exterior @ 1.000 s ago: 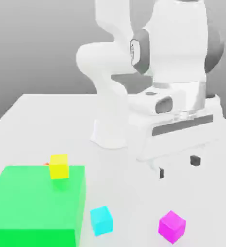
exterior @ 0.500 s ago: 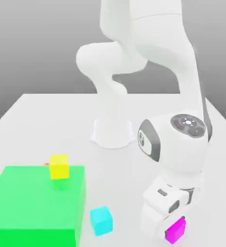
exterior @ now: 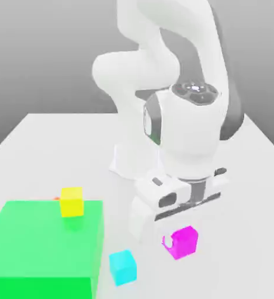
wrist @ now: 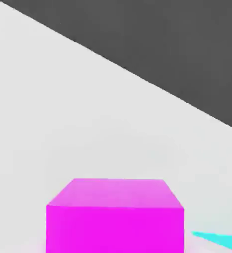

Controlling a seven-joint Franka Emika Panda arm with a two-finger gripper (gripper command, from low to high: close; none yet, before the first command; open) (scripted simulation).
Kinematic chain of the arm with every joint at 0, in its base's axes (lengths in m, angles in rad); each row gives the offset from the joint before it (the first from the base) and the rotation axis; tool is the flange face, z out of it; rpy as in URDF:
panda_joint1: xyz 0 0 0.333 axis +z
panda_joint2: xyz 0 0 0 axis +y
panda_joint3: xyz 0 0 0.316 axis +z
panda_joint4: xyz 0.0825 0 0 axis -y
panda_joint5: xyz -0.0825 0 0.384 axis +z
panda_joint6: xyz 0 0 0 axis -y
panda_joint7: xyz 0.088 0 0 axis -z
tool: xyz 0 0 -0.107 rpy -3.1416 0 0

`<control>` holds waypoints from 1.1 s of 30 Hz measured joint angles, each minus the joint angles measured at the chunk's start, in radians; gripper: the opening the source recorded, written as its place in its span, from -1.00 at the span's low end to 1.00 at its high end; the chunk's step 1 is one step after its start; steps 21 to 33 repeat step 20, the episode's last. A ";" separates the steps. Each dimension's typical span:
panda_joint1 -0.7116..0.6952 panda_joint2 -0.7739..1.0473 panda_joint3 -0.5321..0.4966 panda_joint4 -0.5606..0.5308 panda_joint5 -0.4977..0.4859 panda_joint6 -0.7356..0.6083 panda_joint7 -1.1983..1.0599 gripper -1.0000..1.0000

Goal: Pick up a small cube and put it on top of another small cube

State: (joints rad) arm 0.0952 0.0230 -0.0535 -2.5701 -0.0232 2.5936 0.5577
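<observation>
Exterior view: one magenta cube point(exterior: 184, 242), cyan cube point(exterior: 122, 267), yellow cube point(exterior: 72, 202).

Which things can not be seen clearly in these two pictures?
- The gripper's fingers: in the exterior view the hand body hides them; the hand view shows none.
- Magenta cube: its lower part is cut by the hand view's edge.
- Cyan cube: only a sliver enters the hand view.
- A small red thing behind the yellow cube: mostly hidden.
</observation>
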 joint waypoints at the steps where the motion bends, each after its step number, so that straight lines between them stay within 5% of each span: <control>1: -0.026 -0.036 -0.015 -0.015 -0.004 -0.021 0.026 -1.00; 11: -0.285 -0.399 -0.119 -0.164 -0.066 -0.232 0.300 -1.00; 16: -0.315 -0.315 -0.139 -0.222 -0.063 -0.091 0.322 -1.00; 17: -0.315 -0.287 -0.142 -0.232 -0.062 -0.053 0.321 1.00; 33: -0.315 -0.287 -0.142 -0.232 -0.062 -0.053 0.321 1.00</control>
